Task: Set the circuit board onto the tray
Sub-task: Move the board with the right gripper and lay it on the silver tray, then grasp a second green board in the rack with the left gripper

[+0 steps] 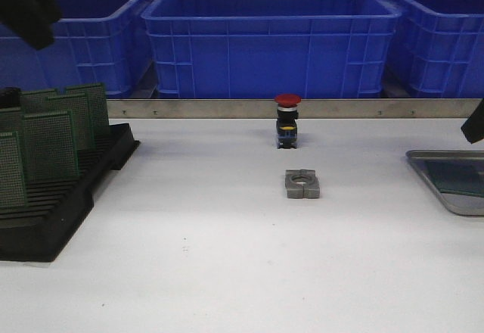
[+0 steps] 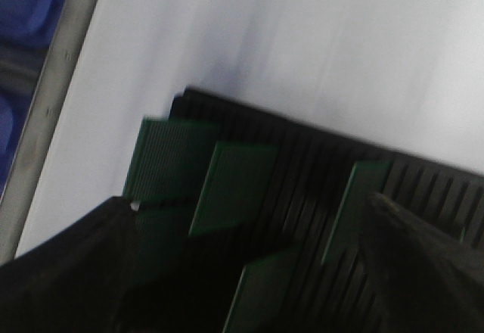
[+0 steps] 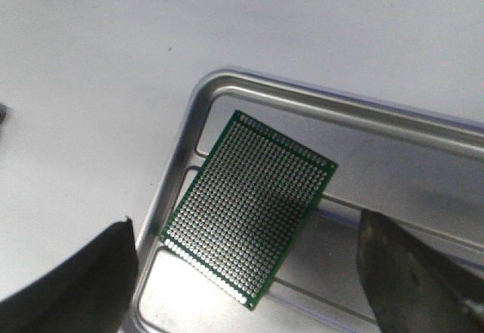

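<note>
A green circuit board (image 3: 249,204) lies flat in the silver-grey metal tray (image 3: 189,129); both also show at the right edge of the front view, the board (image 1: 463,175) inside the tray (image 1: 442,191). My right gripper (image 3: 246,227) is open and empty above that board, one finger on each side, not touching it. My left gripper (image 2: 242,204) is open and empty above the black slotted rack (image 2: 318,166), over its upright green boards (image 2: 234,185). The left wrist view is blurred. The rack (image 1: 68,197) with several boards (image 1: 49,144) stands at the left of the table.
A red-capped push button (image 1: 287,121) and a grey metal block (image 1: 302,184) stand mid-table. Blue plastic bins (image 1: 268,42) line the back behind a metal rail (image 1: 227,108). My left arm (image 1: 26,7) shows at the top left, my right arm (image 1: 475,125) at the right edge.
</note>
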Robot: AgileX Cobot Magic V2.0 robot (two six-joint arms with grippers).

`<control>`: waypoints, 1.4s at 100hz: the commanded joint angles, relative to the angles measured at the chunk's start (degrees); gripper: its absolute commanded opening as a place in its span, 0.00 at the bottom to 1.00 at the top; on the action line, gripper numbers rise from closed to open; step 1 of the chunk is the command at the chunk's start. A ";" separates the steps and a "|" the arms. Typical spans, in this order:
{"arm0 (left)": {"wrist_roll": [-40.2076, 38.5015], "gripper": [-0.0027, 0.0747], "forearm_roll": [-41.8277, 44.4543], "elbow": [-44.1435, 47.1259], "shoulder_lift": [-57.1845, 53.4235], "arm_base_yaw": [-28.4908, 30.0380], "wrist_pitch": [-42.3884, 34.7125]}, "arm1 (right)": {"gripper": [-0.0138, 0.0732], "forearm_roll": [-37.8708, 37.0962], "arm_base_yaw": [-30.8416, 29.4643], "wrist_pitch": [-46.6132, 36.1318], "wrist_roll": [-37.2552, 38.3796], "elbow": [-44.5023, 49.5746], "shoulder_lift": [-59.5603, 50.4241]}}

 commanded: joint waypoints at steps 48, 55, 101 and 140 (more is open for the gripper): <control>-0.71 0.77 6.72 -1.57 5.98 3.99 0.03 | 0.86 1.37 -0.36 1.81 -0.39 -1.55 -3.24; -0.71 0.77 6.97 -1.57 7.47 3.99 -1.07 | 0.86 1.37 -0.36 1.81 -0.39 -1.55 -3.24; -0.71 0.21 6.73 -1.57 10.18 3.99 1.20 | 0.86 1.37 -0.36 1.81 -0.39 -1.55 -3.24; -0.48 0.01 4.66 -4.31 9.33 3.99 2.37 | 0.86 1.37 -0.36 2.12 -0.39 -1.55 -3.24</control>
